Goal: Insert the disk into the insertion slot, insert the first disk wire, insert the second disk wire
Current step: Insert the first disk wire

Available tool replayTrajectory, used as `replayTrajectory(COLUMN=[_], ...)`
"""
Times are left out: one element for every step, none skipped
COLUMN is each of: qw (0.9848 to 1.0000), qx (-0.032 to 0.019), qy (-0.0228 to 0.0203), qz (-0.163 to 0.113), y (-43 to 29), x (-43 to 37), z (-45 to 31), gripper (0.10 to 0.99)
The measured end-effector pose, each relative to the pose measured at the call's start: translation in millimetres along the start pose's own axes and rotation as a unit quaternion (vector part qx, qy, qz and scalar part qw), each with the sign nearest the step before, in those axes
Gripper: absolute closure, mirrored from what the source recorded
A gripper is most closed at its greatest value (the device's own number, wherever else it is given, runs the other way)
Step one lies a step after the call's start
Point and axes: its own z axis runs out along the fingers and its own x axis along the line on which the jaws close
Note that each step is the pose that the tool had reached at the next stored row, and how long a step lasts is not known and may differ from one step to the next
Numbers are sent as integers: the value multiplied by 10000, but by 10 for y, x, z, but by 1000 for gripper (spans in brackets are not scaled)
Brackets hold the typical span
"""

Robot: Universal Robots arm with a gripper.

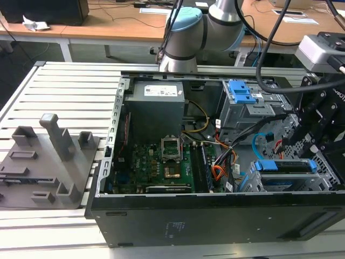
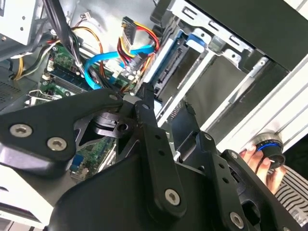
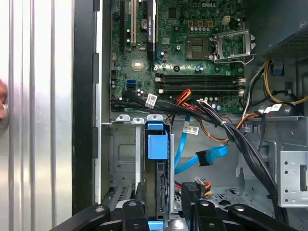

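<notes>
First wrist view: disk [image 3: 158, 147] sits edge-on inside the insertion slot [image 3: 122, 159]; how deep it is seated is unclear. Gripper [image 3: 163, 198] jaws apart, straddling the disk's near end. Second disk wire [image 3: 202, 156] lies unplugged just beside. Judgement: press squarely along the cage rails, keeping clear of that wire.

A white label [image 1: 157, 90] is lying across the top of the grey power supply [image 1: 156, 116], in the upper middle of the exterior view; its print is showing too small to make out. In the first wrist view, a white tag [image 3: 151, 100] and a second white tag [image 3: 191, 130] are hanging on the black cable bundle [image 3: 231, 132] just beside the green motherboard [image 3: 178, 57], their dark print too fine to tell. The motherboard is carrying small white lettering near its edge. A faint pale marking [image 1: 171, 229] is sitting on the black case wall [image 1: 215, 216], low in the exterior view.
</notes>
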Motion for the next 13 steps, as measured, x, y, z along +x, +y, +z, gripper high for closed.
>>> replayTrajectory(qw=[10000,10000,10000,10000,10000,10000,10000,10000,10000,10000,10000,10000,10000], qx=[0,0,0,0,0,0,0,0,0,0,0,0,0], qy=[0,0,1,0,0,0,0,1,0,0,0,0,0], qz=[0,0,0,0,0,0,0,0,0,0,0,0,0], y=[1,1,1,2,3,3,3,3,4,4,4,4,4], x=[-41,-60,-78,-107,-140,-158,-172,-193,-203,-213,-231,-238,-243], z=[0,0,-1,0,0,0,-1,-1,-1,-1,2,8,16], gripper=[667,667,667,667,667,667,667,667,667,667,667,667,667])
